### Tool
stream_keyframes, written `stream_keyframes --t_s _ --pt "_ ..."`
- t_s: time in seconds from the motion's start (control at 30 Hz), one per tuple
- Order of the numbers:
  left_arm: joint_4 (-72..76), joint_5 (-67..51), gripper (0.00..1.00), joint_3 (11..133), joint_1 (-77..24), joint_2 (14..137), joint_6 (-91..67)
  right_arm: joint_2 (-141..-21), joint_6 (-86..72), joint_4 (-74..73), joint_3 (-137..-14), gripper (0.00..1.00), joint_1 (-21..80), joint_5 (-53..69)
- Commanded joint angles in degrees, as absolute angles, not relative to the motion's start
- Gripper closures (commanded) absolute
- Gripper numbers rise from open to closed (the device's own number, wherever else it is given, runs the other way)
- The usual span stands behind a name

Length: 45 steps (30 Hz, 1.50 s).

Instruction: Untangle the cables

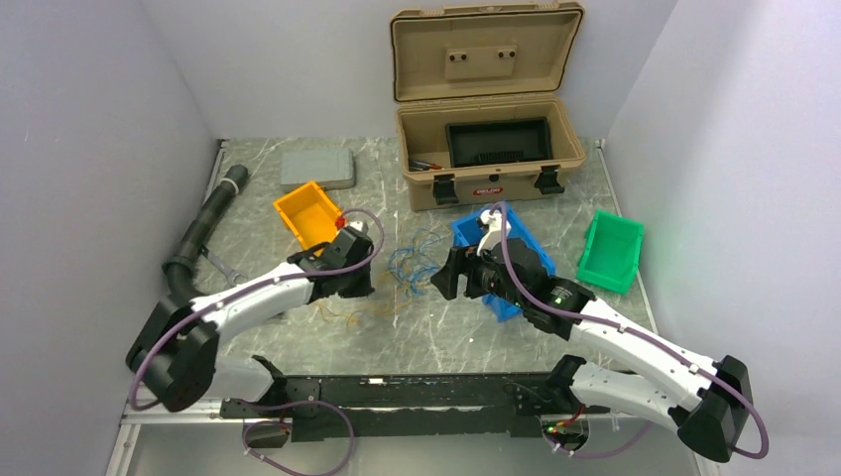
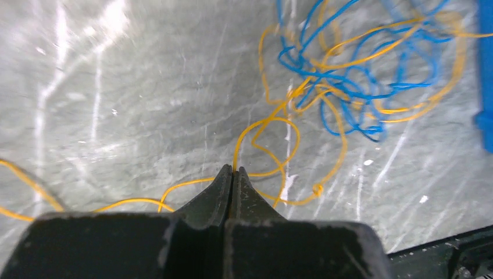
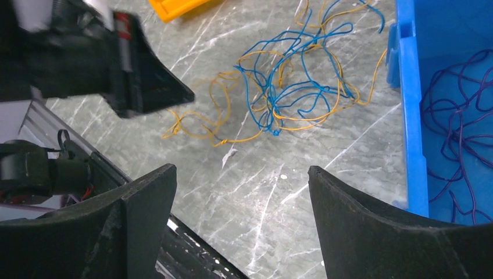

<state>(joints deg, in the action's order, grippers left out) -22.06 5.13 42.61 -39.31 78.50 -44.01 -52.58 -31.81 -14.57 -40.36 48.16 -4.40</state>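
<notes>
From above, my left hand (image 1: 365, 283) is low on the table (image 1: 446, 337) at the near-left fringe of the cables (image 1: 412, 263). They lie in a loose heap mid-table, between the orange bin (image 1: 307, 213) and the blue bin (image 1: 468, 233). My right hand (image 1: 443, 278) faces the heap from the other side, so I have it bracketed. The tan toolbox (image 1: 486, 149) and green bin (image 1: 610, 253) stand well apart from it, out of my way.

Through my left wrist, the fingers are pressed together, pinching one orange-yellow strand (image 2: 235, 156) right at the tips. I judge this a sensible pick: it loops out on its own, short of the knot where blue and yellow cross. Bare table lies to the left of the heap, so that is where I would draw it. The blue bin's wall closes off the right side.

Through my right wrist, the fingers are spread wide with only table between them and nothing held. The heap is ahead, its right fringe just beside the blue bin's wall, and purple wires (image 3: 459, 128) lie inside that bin. I see clear room to drop onto the blue loops and pin them. The table's near edge sits close below, so I have little room to pull back toward myself.
</notes>
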Motion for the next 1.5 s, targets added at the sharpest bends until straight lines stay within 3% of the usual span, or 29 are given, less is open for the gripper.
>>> stream_keyframes --t_s 0.0,0.17,0.43,0.67,0.97,1.47 --pt "-30.0 10.9 1.00 50.3 -38.8 69.4 -34.2 -52.2 -30.5 -11.8 -39.5 0.15 48.3 -2.4" --pt "-38.1 15.6 1.00 58.0 -38.9 61.9 -24.8 -54.0 -29.1 -6.9 -39.1 0.14 48.4 3.2" --pt "-48.4 19.3 1.00 75.8 -38.3 60.4 -14.8 -60.0 -27.1 -1.8 -42.3 0.14 48.4 7.1" --pt "-51.9 11.4 1.00 92.1 -37.8 64.8 -8.7 -64.9 -25.0 4.5 -44.7 0.12 48.9 10.7" --pt "-58.1 17.4 1.00 108.0 -35.6 74.0 -5.5 -63.4 -24.0 5.2 -45.8 0.11 49.0 6.7" --pt "-53.3 20.1 1.00 108.4 -19.5 85.1 -7.0 -56.8 -23.8 0.4 -46.1 0.11 48.9 2.5"
